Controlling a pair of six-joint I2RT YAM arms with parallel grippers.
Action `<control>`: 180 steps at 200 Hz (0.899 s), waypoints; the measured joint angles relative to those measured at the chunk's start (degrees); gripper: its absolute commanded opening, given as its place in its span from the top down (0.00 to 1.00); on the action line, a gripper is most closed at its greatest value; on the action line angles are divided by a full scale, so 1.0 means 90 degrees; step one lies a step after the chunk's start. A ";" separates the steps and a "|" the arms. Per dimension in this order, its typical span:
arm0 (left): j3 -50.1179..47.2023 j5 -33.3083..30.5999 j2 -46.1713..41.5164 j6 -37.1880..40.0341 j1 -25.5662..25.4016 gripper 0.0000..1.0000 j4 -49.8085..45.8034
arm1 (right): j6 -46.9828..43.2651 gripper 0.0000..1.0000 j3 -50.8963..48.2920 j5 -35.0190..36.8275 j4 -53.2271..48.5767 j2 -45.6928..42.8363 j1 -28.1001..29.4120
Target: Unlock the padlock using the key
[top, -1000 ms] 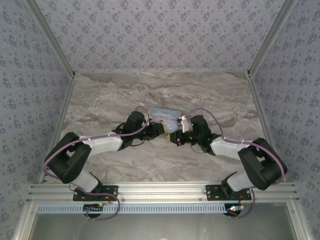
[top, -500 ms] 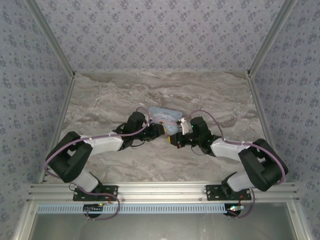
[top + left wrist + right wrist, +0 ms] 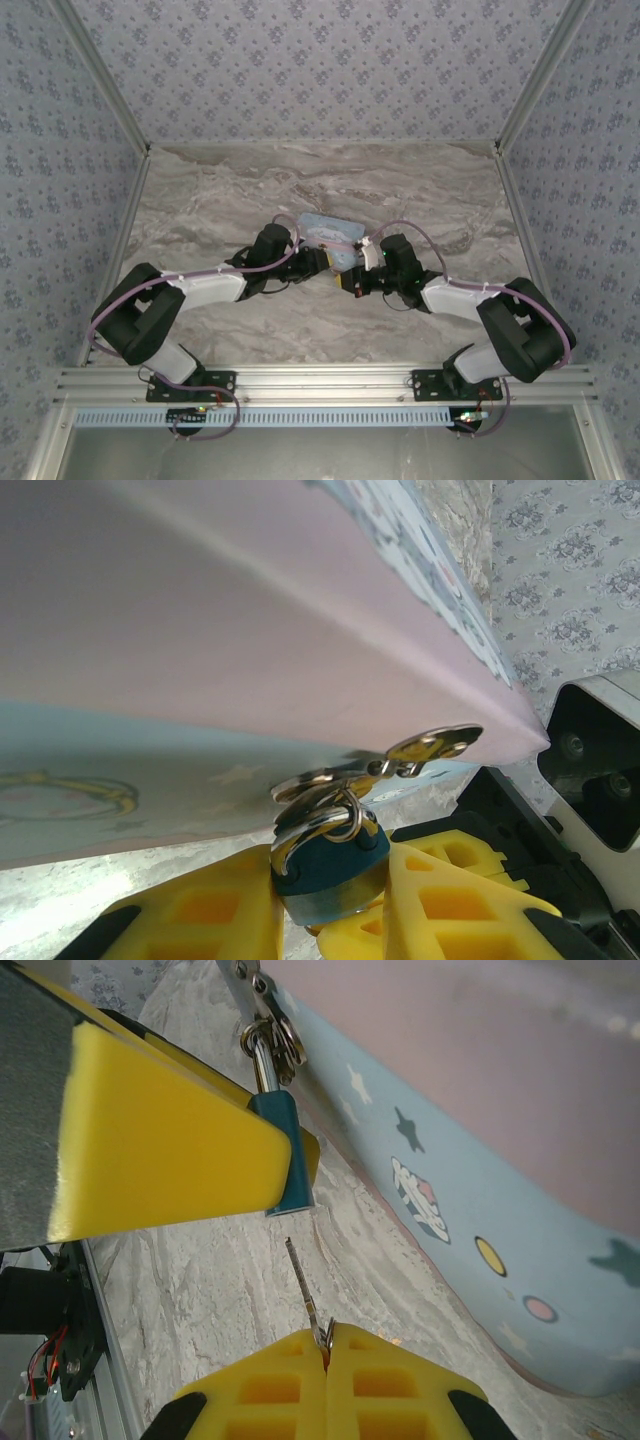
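insertion step, before entry: left gripper (image 3: 325, 920) pinches the padlock (image 3: 330, 860), hung from the tin (image 3: 480, 1210); right gripper (image 3: 325, 1340), jaws pressed together, clamps the key (image 3: 303, 1280), tip just short of the padlock's base. next move likely needs fine aiming.

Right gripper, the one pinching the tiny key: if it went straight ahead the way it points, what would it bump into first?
Probably the padlock. The key sticks out ahead of the right gripper, aimed at the padlock's underside, which the left gripper holds. Depth is unclear, so it might slip past.
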 measured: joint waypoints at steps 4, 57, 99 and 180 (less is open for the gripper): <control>0.0000 0.0000 0.0000 0.0000 0.0000 0.74 0.0000 | 0.0000 1.00 0.0000 0.0000 0.0002 0.0000 0.0000; 0.0000 0.0000 0.0000 0.0000 0.0000 0.74 0.0000 | -0.0010 1.00 0.0010 0.0000 0.0000 0.0000 0.0000; 0.0000 -0.0005 0.0000 0.0000 0.0002 0.74 0.0012 | -0.0080 1.00 0.0134 0.0000 -0.0041 0.0005 0.0000; 0.0000 -0.0085 0.0000 0.0000 0.0012 0.74 0.0007 | -0.0146 1.00 0.0325 -0.0017 -0.0129 0.0253 0.0000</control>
